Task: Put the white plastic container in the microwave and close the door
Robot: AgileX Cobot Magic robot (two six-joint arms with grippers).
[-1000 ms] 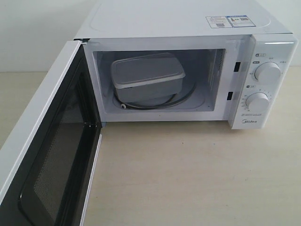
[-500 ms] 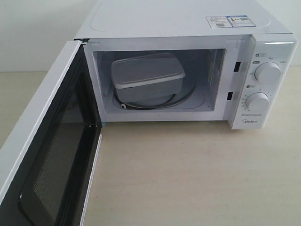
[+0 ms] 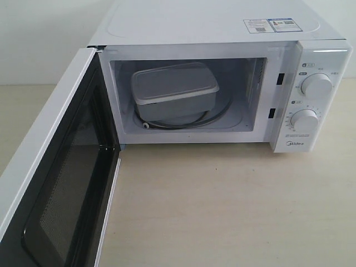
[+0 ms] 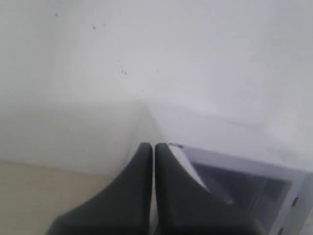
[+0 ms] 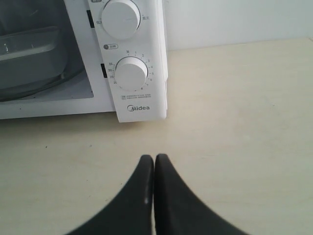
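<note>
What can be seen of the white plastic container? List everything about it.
The white plastic container is a rectangular, translucent-white box with rounded corners and a flat, rimmed lid, which is on. It sits upright inside the microwave, toward the left of the cavity and turned slightly askew. It rests over the turntable ring, whose dark edge curves out beneath it. Nothing else touches it. The door stands wide open.
</note>
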